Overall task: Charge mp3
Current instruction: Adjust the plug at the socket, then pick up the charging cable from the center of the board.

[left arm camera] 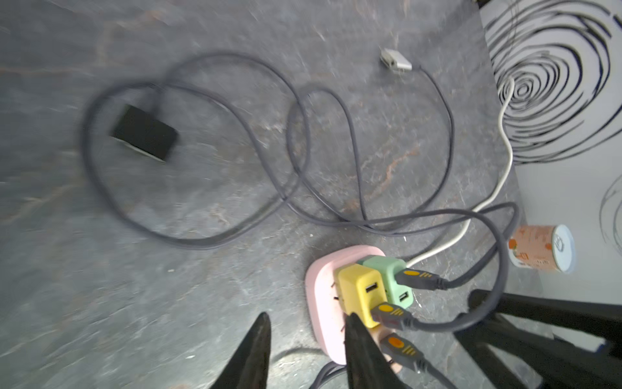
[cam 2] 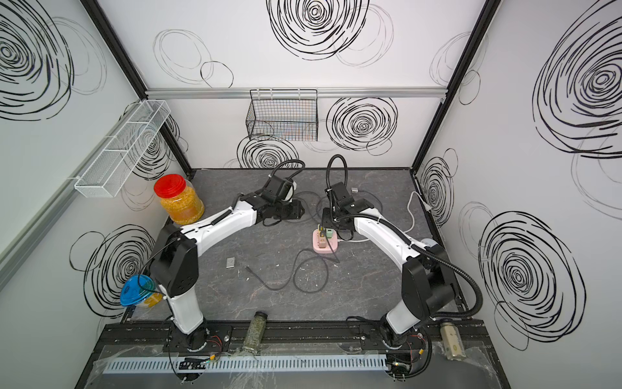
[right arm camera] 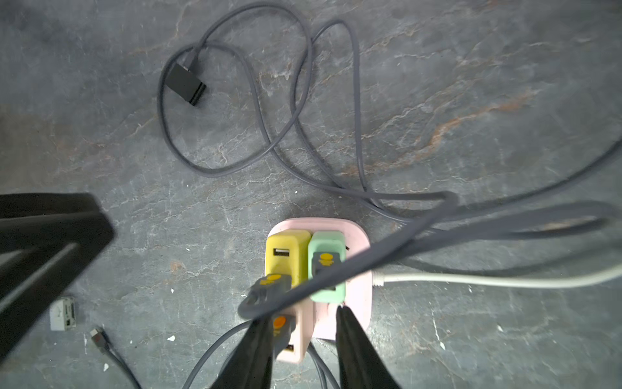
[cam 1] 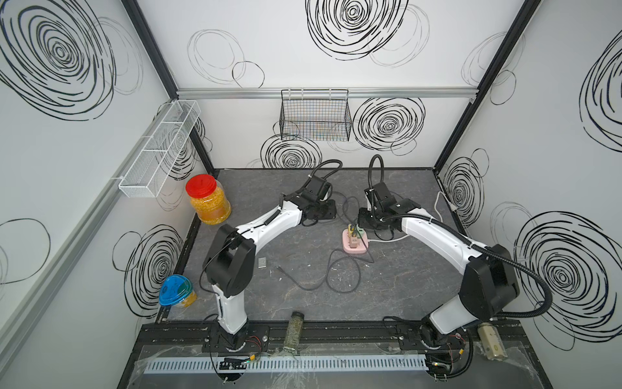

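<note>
A pink power strip (cam 1: pixel 356 247) holds yellow, green and pink chargers, each with a grey USB plug in it. A black mp3 player (right arm camera: pixel 186 82) lies behind it with a grey cable in its end. Farther back, a silver player (left arm camera: pixel 395 60) also has a cable attached. A third small silver player (cam 1: pixel 262 262) lies alone toward the front, a loose cable end (cam 1: pixel 279 268) beside it. My left gripper (left arm camera: pixel 308 318) hangs open at the strip's edge with nothing in it. My right gripper (right arm camera: pixel 301 316) is open, its jaws either side of the pink charger (right arm camera: pixel 296 336).
Grey cables loop over the table around the strip, one slung across the chargers. A red-lidded jar (cam 1: pixel 207 198) and a blue-lidded tub (cam 1: pixel 176 291) stand at the left. An orange can (left arm camera: pixel 538 247) lies by the right wall. Two bottles (cam 1: pixel 293 331) (cam 1: pixel 491 340) lie on the front rail.
</note>
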Available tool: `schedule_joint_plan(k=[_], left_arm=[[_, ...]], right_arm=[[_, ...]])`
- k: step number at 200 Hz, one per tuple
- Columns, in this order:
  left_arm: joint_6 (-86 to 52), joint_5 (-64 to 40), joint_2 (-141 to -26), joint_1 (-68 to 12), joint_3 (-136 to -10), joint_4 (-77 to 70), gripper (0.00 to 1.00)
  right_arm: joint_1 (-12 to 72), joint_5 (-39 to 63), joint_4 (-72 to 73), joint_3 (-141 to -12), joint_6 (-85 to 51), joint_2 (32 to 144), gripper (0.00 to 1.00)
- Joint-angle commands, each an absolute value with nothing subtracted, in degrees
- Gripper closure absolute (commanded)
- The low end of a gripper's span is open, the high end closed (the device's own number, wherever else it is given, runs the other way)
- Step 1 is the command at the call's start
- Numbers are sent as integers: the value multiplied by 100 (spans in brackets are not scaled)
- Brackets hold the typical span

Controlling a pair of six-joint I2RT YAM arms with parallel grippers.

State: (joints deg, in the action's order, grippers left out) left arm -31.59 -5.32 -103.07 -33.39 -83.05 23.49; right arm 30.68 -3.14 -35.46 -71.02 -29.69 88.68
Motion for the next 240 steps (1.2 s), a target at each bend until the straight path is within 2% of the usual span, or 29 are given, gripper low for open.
schedule_joint_plan(k=[1,17,30,73,133,179,240], left_arm=[[-3297,446,-9609,-3235,-7703,2858,54],[-3381,928,-9174,-3241,-7201,3108,51],[-3468,1171,-8870,-3276,-6838,3288,50],[-3960,1967,-7980,-3629,-5919,4142,47],[-5132,1787,-6592,-3863,-4178,3777,44],[-5455,1673,-6822,-3844,-3691,3467,44],[-5959,1600,-7588,-3832,-3493,2732,45]], right_arm=[[3169,-1074,-4578,-7439,-3423,8482,60],[3422,-1661,-4885,-7542,-3529,8168,51],[3573,-1799,-4848,-7582,-3420,7877,50],[4159,-996,-3758,-7471,-2796,7286,48],[5220,-268,-3219,-7983,-2619,8620,49],[5516,-48,-3323,-8587,-2694,9378,50],[5590,-179,-2869,-7868,-2707,9088,50]])
